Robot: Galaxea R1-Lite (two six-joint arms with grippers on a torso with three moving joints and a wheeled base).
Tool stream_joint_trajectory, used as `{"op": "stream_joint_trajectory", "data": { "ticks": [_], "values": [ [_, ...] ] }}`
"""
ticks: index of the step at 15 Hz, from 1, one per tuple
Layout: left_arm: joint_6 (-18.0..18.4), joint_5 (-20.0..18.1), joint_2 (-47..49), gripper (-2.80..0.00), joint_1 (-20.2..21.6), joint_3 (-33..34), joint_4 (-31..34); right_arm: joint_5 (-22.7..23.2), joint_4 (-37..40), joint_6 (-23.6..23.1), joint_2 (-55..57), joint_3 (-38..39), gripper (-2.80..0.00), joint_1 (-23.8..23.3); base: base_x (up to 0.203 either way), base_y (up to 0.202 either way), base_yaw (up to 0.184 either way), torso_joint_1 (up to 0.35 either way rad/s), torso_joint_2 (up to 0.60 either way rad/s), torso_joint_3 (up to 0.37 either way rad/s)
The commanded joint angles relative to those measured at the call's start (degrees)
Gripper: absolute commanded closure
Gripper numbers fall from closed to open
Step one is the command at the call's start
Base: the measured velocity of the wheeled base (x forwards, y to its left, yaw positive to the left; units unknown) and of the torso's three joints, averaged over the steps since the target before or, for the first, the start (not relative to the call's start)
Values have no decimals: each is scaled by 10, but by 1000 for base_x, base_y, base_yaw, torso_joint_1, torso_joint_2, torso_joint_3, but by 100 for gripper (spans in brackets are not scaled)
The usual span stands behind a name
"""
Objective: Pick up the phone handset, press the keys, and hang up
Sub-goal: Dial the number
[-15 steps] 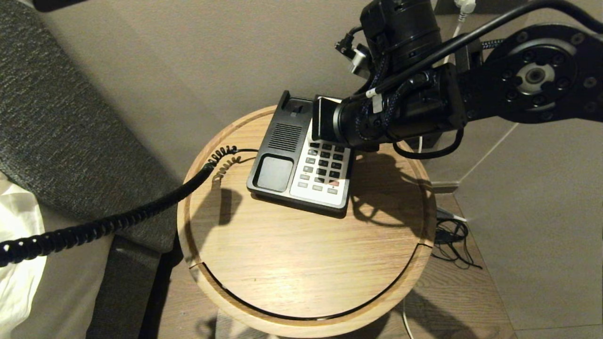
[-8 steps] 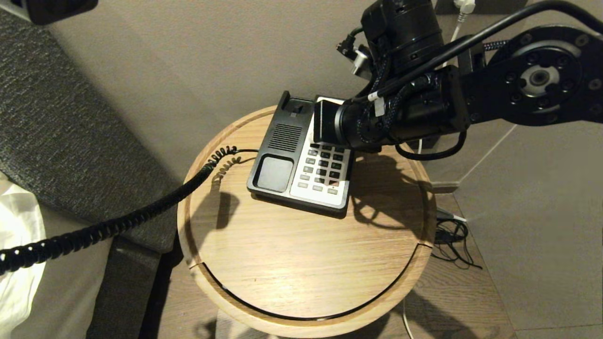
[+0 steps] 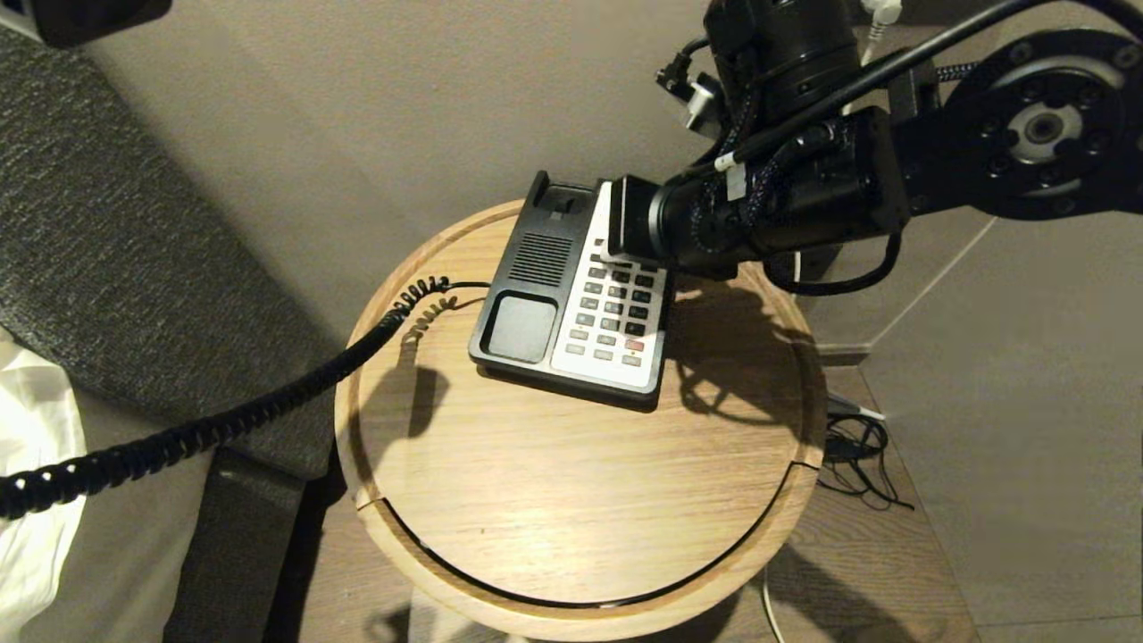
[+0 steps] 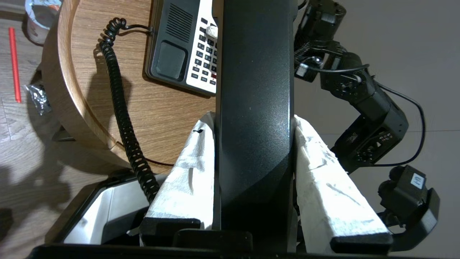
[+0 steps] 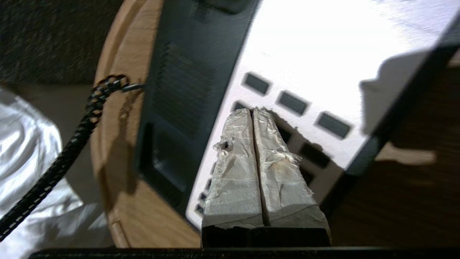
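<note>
Left gripper (image 4: 253, 144) clamped on the handset (image 4: 253, 90), held up off the worktop (image 3: 571, 482) at its near left, cord (image 3: 205, 433) trailing to the phone base (image 3: 527, 295), right gripper (image 5: 253, 109) with fingers pressed together, tips over the keys (image 3: 616, 313), base at the far side.

No text, brand or number can be read anywhere. The small dark grey rectangular keys (image 3: 614, 308) on the white faceplate of the flat black-and-white plastic phone base (image 3: 571, 304) carry markings too small to make out. A small white sticker (image 4: 417, 179) on the black arm housing is likewise illegible.
</note>
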Motion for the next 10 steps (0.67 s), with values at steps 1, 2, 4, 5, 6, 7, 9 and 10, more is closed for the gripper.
{"op": "stream_joint_trajectory", "data": {
  "ticks": [1, 2, 4, 5, 6, 7, 9, 10],
  "values": [
    [-3, 0, -1, 0, 1, 1, 3, 2, 0, 3, -18, -1, 0, 11, 0, 0, 0, 0, 0, 0],
    [-2, 0, -1, 0, 4, 1, 3, 2, 0, 3, -21, -1, 0, 13, 0, 0, 0, 0, 0, 0],
    [-2, 0, -1, 0, 4, 1, 3, 2, 6, 3, -29, 1, 0, 17, 0, 0, 0, 0, 0, 0],
    [-2, 0, -1, 0, 4, 1, 3, 1, 9, 5, -32, 7, 0, 18, 0, 0, 0, 0, 0, 0],
    [-2, 0, -1, 0, 4, 1, 3, 0, 18, 9, -34, 11, 0, 19, 0, 0, 0, 0, 0, 0],
    [-2, 0, -1, 0, 4, 2, 3, -1, 33, 10, -34, 13, 0, 19, 0, 0, 0, 0, 0, 0],
    [-2, 0, -2, 0, 4, 2, 3, -10, 44, 12, -31, 19, 0, 18, 0, 0, 0, 0, 0, 0],
    [-2, 0, -2, 0, 4, 3, 3, -10, 45, 12, -30, 18, 0, 18, 0, 0, 0, 0, 0, 0]
  ]
}}
